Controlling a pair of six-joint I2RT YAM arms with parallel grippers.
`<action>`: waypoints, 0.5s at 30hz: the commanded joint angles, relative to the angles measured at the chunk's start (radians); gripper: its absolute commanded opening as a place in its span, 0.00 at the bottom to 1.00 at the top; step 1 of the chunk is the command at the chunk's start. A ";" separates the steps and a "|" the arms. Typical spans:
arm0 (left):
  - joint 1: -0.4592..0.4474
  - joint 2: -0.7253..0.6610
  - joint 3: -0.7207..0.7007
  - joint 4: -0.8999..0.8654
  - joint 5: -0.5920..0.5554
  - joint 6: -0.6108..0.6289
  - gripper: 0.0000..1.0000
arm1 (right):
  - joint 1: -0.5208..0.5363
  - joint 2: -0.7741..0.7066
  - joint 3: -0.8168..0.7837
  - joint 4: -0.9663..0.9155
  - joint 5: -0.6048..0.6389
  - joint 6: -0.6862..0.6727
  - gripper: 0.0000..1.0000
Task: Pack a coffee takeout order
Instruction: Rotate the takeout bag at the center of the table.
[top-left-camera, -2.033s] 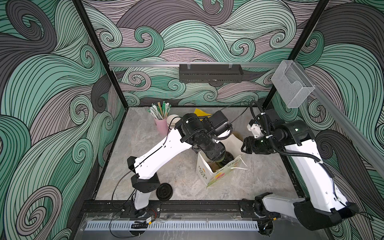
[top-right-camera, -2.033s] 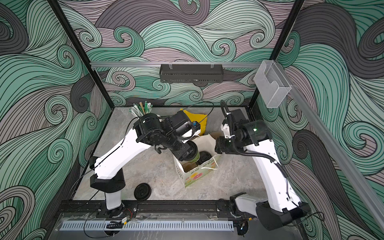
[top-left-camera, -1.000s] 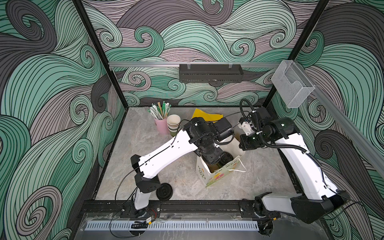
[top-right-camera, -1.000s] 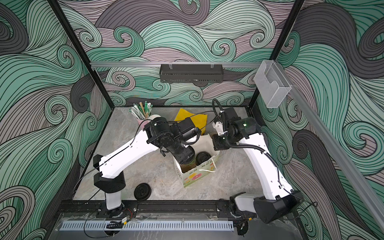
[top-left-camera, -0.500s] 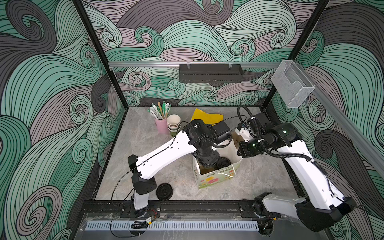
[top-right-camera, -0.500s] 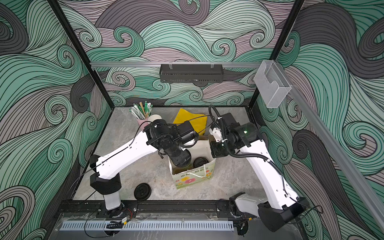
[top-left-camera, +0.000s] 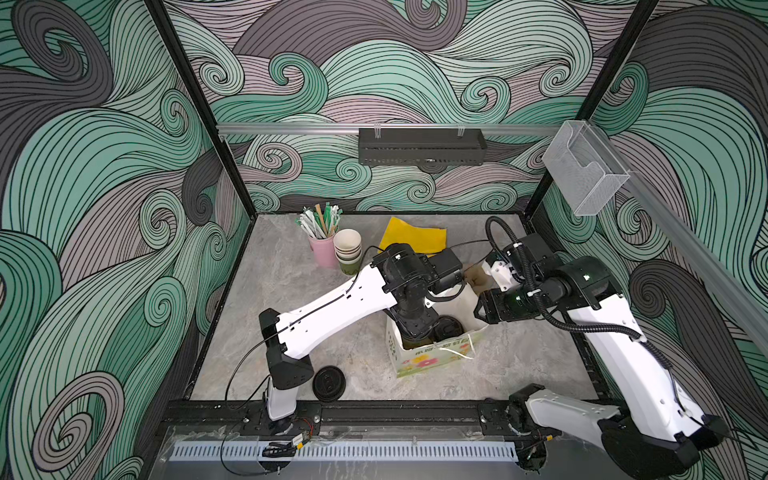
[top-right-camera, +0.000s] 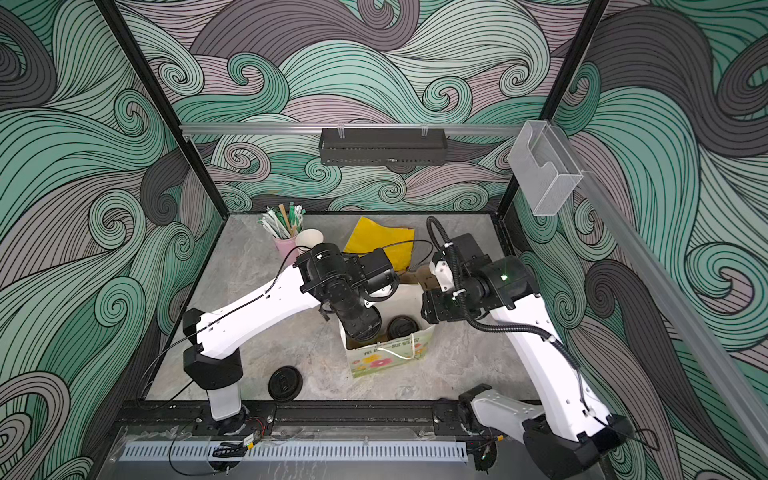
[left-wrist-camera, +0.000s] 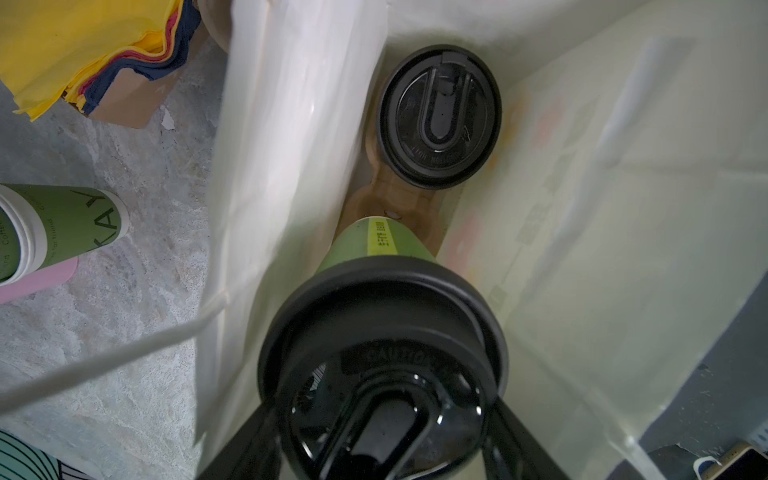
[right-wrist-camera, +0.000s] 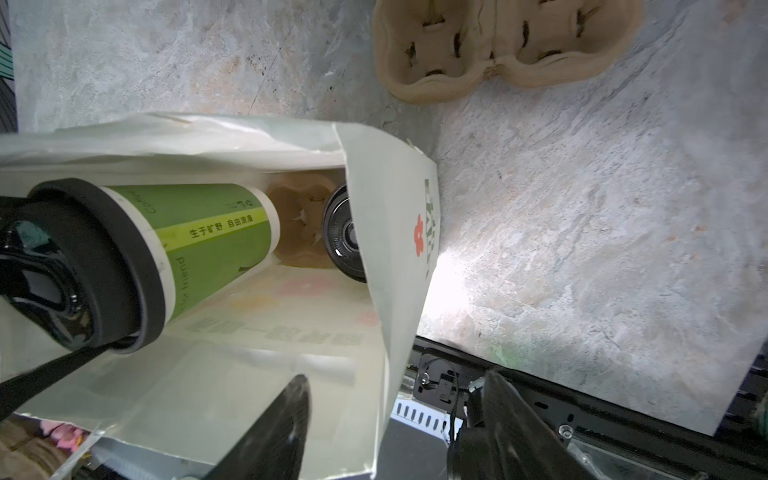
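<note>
Bag (top-left-camera: 432, 359) newly upright (grey marble tabletop (top-left-camera: 291, 282))

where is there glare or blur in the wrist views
Right wrist view: a blown-out bright patch on the table beside the paper bag. Left wrist view: the lid on the near cup is blurred, with shiny highlights; the far lid is sharp.

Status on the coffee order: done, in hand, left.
Done: one lidded cup sits in the carrier inside the paper bag. In hand: the left gripper holds a second cup, lidded, inside the bag's mouth, not yet seated; the right gripper is open at the bag's edge. Left: seat that cup, then add the yellow napkins, lying behind the bag.
</note>
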 joint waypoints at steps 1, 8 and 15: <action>-0.009 0.016 -0.007 -0.192 0.008 0.037 0.37 | -0.008 -0.038 0.060 -0.032 0.107 0.008 0.71; -0.010 0.040 -0.031 -0.192 -0.006 0.063 0.37 | -0.031 -0.125 0.154 -0.032 0.295 0.040 0.72; -0.010 0.069 -0.037 -0.188 0.009 0.082 0.37 | -0.030 -0.202 0.216 -0.019 0.401 0.055 0.72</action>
